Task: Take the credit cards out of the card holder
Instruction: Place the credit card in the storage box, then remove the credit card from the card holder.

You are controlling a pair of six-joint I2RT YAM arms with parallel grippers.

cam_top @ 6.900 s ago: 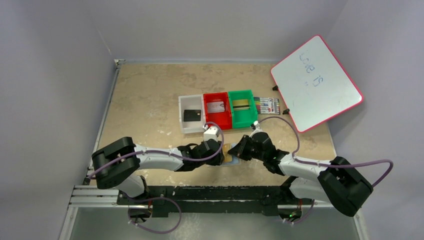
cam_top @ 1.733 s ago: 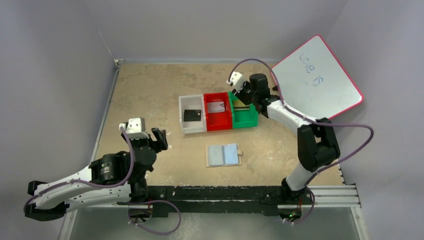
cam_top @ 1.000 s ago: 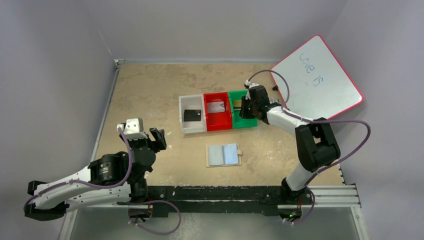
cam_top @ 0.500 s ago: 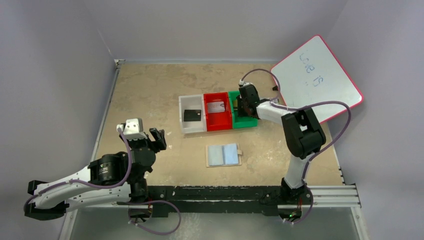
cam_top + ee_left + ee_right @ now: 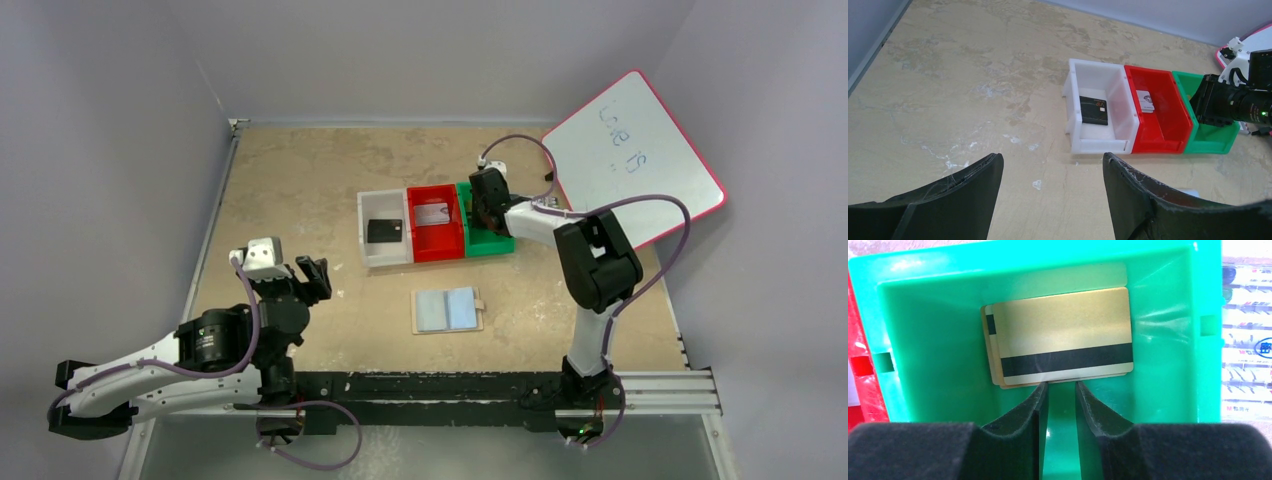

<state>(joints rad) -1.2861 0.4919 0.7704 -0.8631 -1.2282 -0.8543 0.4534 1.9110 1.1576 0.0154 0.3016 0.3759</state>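
Note:
The card holder (image 5: 447, 310) lies open and flat on the table in front of the bins, its two light-blue pockets facing up. Gold credit cards (image 5: 1060, 335) lie stacked on the floor of the green bin (image 5: 1168, 340), the top one showing a black stripe. My right gripper (image 5: 1062, 384) hangs inside that bin just short of the cards' near edge, open by a narrow gap with nothing between its fingers. The same gripper (image 5: 487, 200) shows over the green bin (image 5: 497, 242) from above. My left gripper (image 5: 312, 272) is drawn back at the left, wide open (image 5: 1052, 159) and empty.
A white bin (image 5: 383, 257) holds a black card (image 5: 1094, 110). The red bin (image 5: 437, 245) beside it holds a light card (image 5: 1146, 98). A marker pack (image 5: 1245, 340) lies right of the green bin. A pink-rimmed whiteboard (image 5: 633, 165) leans at the back right.
My right gripper has moved toward the back, over the green bin, its elbow folding in, and its jaws have parted slightly. The left arm has risen and drawn back to the left.

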